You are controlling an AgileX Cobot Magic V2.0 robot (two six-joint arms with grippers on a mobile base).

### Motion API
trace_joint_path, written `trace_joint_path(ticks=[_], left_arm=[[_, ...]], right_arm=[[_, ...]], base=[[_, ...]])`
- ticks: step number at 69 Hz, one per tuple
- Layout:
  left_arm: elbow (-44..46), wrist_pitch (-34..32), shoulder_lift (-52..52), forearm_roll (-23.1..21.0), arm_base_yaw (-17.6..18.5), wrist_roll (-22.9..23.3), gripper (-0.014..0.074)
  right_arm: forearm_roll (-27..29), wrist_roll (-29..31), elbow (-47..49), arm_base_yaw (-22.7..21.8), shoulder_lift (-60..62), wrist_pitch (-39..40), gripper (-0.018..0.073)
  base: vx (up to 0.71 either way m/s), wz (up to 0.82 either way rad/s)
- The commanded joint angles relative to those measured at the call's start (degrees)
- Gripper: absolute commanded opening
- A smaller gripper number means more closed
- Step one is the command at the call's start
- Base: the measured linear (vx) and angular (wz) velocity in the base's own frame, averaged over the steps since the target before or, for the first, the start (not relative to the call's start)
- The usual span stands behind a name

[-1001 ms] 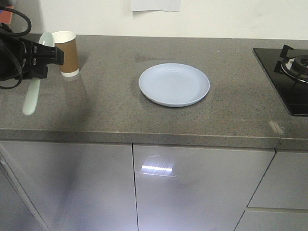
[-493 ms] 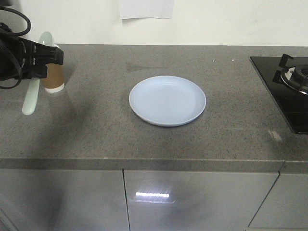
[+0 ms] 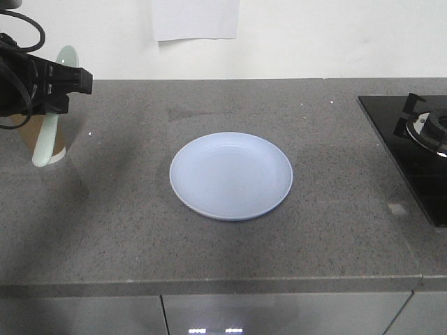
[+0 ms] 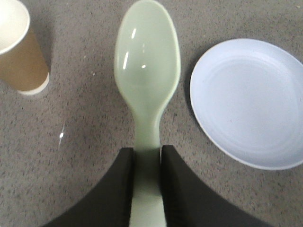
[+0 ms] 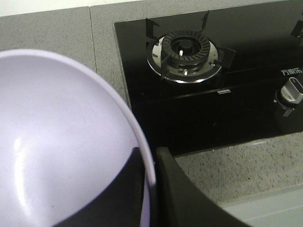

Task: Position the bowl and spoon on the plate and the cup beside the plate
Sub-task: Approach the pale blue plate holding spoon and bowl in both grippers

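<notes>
The left gripper [image 4: 146, 158] is closed on the thick handle of the pale mint-green plastic spoon [image 4: 147, 61]. Its two black fingers pinch the handle, and the glossy oval head points forward above the speckled grey stone countertop [image 3: 335, 209]. To one side of the spoon head stands the brown paper cup [image 4: 19, 61], upright, white inside, with a white band at its base. On the other side lies the round pale blue shallow plastic plate [image 4: 251, 104], bare, with a slightly raised rim, well apart from the cup. The right gripper [image 5: 152, 165] clamps the thin rim of the smooth, glossy lavender-purple plastic bowl [image 5: 57, 142], one finger inside and one outside. It holds the bowl over the counter beside the black glass gas hob [image 5: 189, 94].
</notes>
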State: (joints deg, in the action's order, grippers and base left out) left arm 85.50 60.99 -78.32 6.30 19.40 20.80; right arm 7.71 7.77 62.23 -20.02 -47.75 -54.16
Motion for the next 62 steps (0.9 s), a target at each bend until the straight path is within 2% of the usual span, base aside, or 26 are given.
trace_joint_path(ticks=[1, 62], left_arm=[[1.4, -2.9, 1.8, 0.4, 0.2, 0.2, -0.0006], [1.4, -2.9, 1.8, 0.4, 0.2, 0.2, -0.0006]], right_arm=[[0.3, 0.4, 1.7, -0.2, 0.1, 3.8, -0.0006], [0.3, 0.4, 1.7, -0.2, 0.1, 3.8, -0.0006]], base=[[0.17, -0.04], [0.12, -0.01]])
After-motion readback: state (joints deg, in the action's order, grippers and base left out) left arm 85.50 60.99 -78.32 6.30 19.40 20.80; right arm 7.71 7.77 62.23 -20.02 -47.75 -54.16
